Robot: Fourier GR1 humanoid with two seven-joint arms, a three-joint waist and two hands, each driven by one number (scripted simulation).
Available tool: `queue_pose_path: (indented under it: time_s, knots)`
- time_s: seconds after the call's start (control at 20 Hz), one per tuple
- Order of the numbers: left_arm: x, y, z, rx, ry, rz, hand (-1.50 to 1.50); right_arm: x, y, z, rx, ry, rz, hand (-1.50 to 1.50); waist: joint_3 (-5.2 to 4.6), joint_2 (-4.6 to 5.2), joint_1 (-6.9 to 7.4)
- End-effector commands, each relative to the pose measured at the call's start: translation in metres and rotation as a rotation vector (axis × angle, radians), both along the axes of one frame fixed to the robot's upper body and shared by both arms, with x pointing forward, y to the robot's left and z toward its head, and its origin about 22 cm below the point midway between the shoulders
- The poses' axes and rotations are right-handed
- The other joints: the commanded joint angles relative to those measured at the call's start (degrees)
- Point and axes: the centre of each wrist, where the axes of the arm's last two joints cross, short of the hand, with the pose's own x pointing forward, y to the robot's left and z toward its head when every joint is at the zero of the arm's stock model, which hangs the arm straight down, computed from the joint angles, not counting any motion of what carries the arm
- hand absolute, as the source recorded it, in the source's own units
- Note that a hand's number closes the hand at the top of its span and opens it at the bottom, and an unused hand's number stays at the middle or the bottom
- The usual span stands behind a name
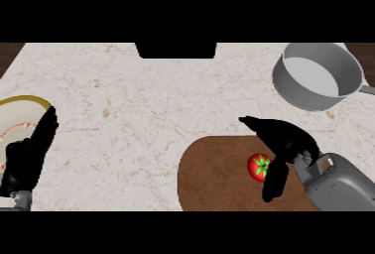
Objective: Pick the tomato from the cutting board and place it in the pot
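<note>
A red tomato point(257, 167) with a green stem lies on the round brown cutting board point(212, 173) at the lower middle-right. My right hand point(287, 140) hovers right beside and partly over the tomato's right side. Its fingers reach up-left and its thumb point(275, 184) points down along the tomato; it is open, and I cannot tell whether it touches the fruit. The grey pot point(316, 74) stands at the counter's far right, its inside showing nothing, its handle point(365, 90) pointing right. My left hand point(28, 151) rests open at the left edge, fingers up.
A white plate point(18, 116) with a yellow rim lies at the left edge, partly behind my left hand. A dark block point(176, 49) sits at the counter's far edge. Pale marbled counter point(147, 114) stretches between board, plate and pot.
</note>
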Motion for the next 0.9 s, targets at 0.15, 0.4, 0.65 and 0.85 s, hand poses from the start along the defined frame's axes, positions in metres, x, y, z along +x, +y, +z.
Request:
queue_pose_path:
  time_s: [0.15,0.4,0.65,0.85]
  knots:
    - [-0.004,0.015,-0.008,0.0,-0.003,0.021,0.0,0.01,0.005,-0.013,-0.096,0.045,-0.037,-1.5,0.0,0.0,-0.16]
    - [-0.016,0.003,-0.011,-0.004,-0.004,-0.003,0.0,-0.004,0.014,-0.038,-0.127,0.046,-0.028,-1.5,0.01,-0.04,-0.15]
    - [-0.005,-0.006,-0.009,-0.022,0.014,0.014,0.0,-0.005,0.001,-0.038,-0.114,0.047,-0.051,-1.5,0.02,-0.05,-0.42]
    - [0.003,0.001,-0.001,-0.005,-0.012,0.0,0.0,0.027,0.004,-0.051,-0.136,0.088,-0.043,-1.5,0.02,0.06,-0.07]
